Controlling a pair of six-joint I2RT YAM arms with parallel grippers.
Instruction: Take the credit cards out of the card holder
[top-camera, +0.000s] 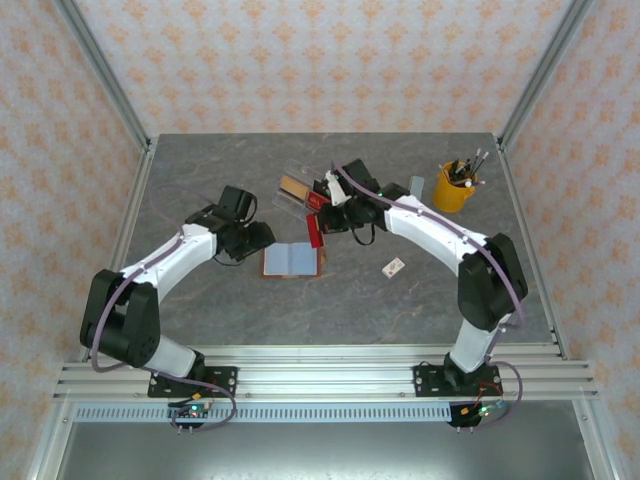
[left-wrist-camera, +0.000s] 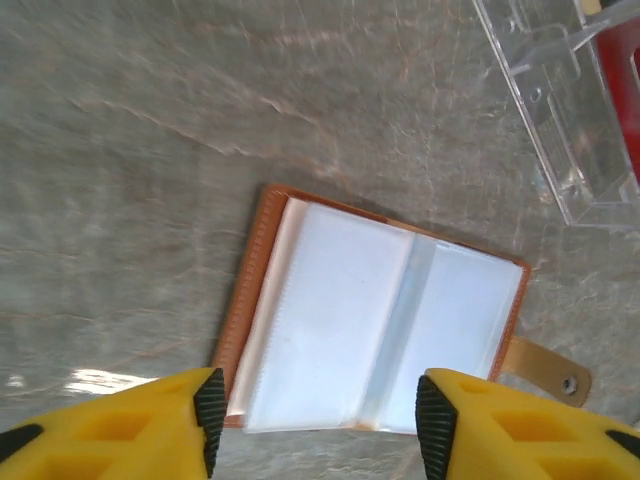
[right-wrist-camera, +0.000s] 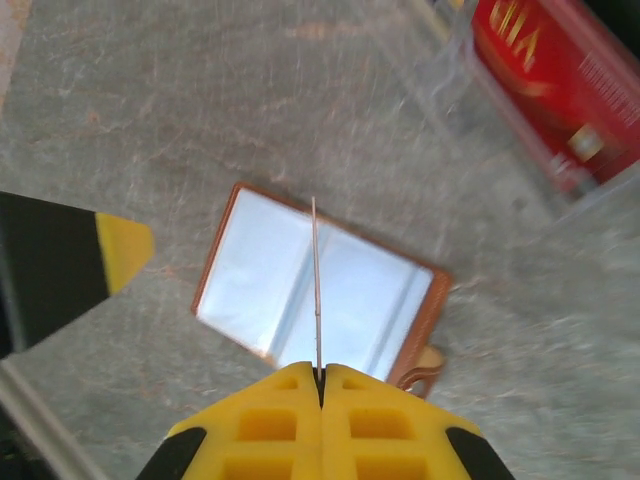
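Top external view: the card holder lies open like a book on the grey table, in the middle of the frame between the two arms. The left gripper hangs just left of it. The right gripper is just above the holder's upper right corner, jaws closed on the pinched card, which looks dark red from here. Beyond it a clear tray holds a tan card. A small white tag lies right of the holder, and a yellow cup of pens stands at the far right.

Left wrist view: the left gripper has its jaws spread, with nothing between them. The open card holder lies below it, pale blue pockets up. The clear tray is at the upper right.

Right wrist view: the right gripper has its fingers pressed together on the pinched card, seen edge-on as a thin line over the open card holder. A red card lies in the clear tray at the upper right. A finger of the left gripper shows at the left edge.
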